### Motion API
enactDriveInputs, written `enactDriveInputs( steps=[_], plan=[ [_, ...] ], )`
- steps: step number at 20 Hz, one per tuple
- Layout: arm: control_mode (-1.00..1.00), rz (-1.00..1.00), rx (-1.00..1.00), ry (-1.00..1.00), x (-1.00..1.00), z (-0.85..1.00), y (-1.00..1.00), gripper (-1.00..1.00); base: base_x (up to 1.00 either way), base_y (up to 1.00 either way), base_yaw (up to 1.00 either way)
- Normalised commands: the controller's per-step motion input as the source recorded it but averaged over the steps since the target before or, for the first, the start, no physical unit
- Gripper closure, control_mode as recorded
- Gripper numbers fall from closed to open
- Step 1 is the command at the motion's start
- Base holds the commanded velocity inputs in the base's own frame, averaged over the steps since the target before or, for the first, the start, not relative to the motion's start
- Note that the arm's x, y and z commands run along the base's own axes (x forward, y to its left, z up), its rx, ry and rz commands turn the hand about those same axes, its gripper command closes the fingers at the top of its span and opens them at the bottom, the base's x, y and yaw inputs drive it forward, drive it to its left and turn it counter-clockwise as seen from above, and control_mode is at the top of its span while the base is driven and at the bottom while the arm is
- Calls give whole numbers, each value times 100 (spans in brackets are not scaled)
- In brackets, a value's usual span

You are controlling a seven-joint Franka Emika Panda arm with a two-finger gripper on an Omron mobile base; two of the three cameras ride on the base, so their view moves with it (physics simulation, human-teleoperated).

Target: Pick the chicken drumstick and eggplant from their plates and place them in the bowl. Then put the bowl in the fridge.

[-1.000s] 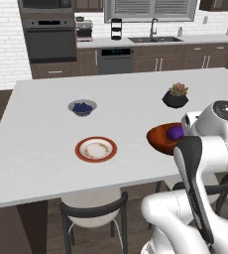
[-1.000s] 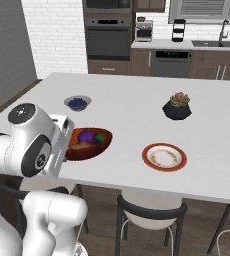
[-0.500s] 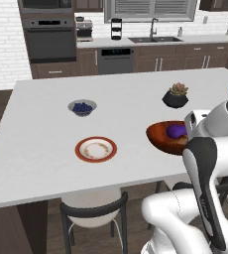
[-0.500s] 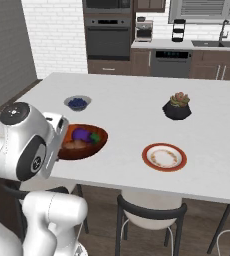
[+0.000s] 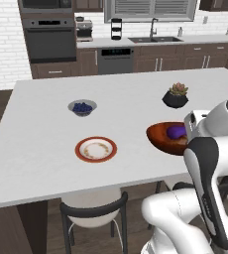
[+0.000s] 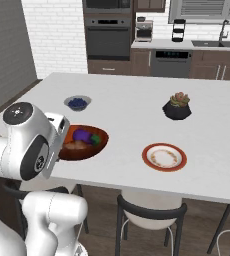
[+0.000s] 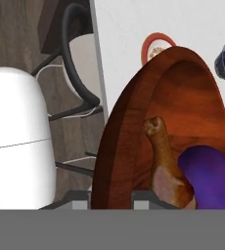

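Above the counter's near edge [image 5: 61, 183]: bowl [image 7: 183, 97], rim clamped in gripper [image 7: 112, 197], containing chicken drumstick [image 7: 166, 168] touching eggplant [image 7: 207, 176]; one plate [image 5: 96, 149] nearby.

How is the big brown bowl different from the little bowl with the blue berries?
The brown bowl is wide, shallow and reddish-brown; the grey bowl is much smaller and pale grey. The brown bowl holds a purple eggplant and a chicken drumstick; the grey bowl holds dark blue berries. The claw grips the brown bowl's rim; the grey bowl sits untouched on the counter. Both hold food.
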Motion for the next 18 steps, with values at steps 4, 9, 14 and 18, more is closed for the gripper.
enactDriveInputs(
  steps=[4, 9, 14, 18],
  plan=[
    [-100, 0, 0, 0, 0, 0, 0, 100, 0, 0, 0],
    [100, 0, 0, 0, 0, 0, 0, 100, -11, 0, 0],
    [100, 0, 0, 0, 0, 0, 0, 100, -97, -2, 0],
    [100, 0, 0, 0, 0, 0, 0, 100, -92, -5, -1]
  ],
)
